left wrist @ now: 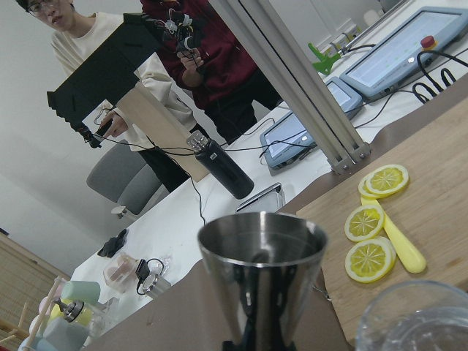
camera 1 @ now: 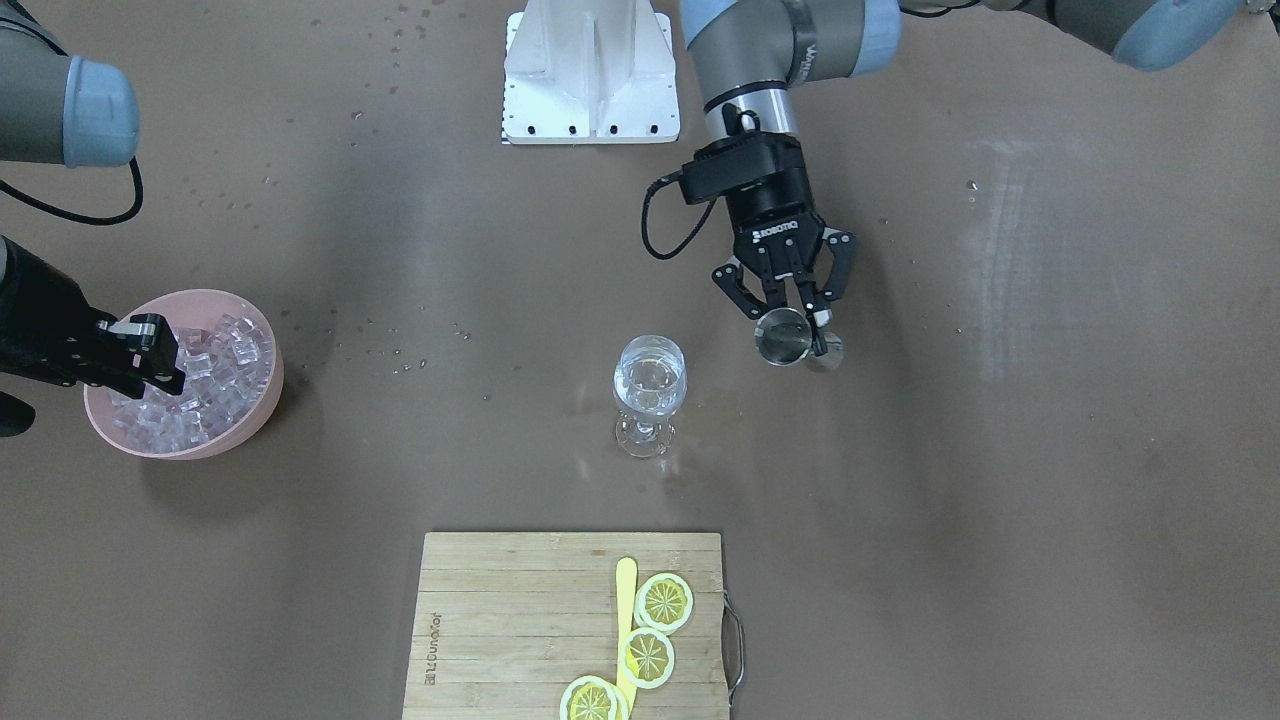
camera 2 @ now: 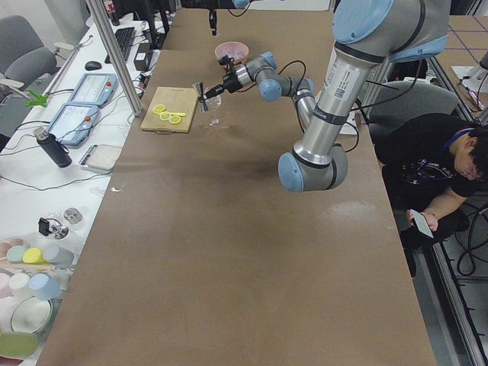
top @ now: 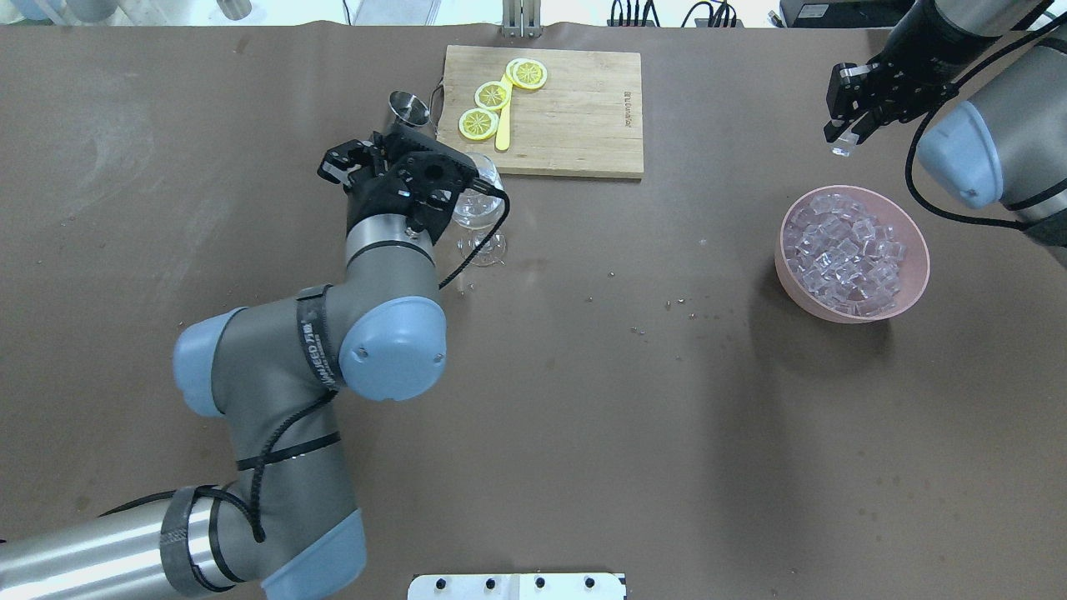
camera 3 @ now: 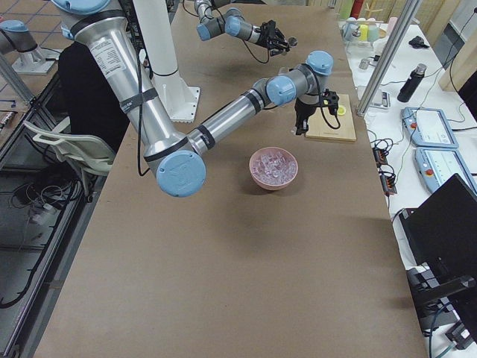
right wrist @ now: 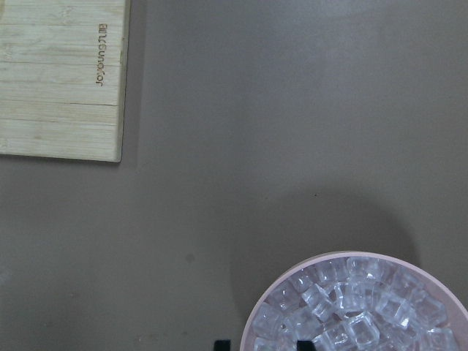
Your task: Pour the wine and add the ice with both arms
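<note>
Overhead exterior: right pincer [top: 844,140] raised over bowl [top: 798,292], seemingly pinching one cube of ice [top: 850,254]
ice: rest heaped in bowl; light, hard, likely slick; take across opposite flat faces, squarely
jigger [camera 1: 781,343]: clamped in left pincer [camera 1: 795,320], beside glass [camera 1: 650,380]
risk: cube squirts out

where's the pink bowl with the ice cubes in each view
Front-facing: pink round plastic bowl at the left.
Overhead: right side.
Exterior left: far, top centre.
Exterior right: centre.
Left wrist: not in it.
Right wrist: bottom right.
Shared landmark: bamboo cutting board.
</note>
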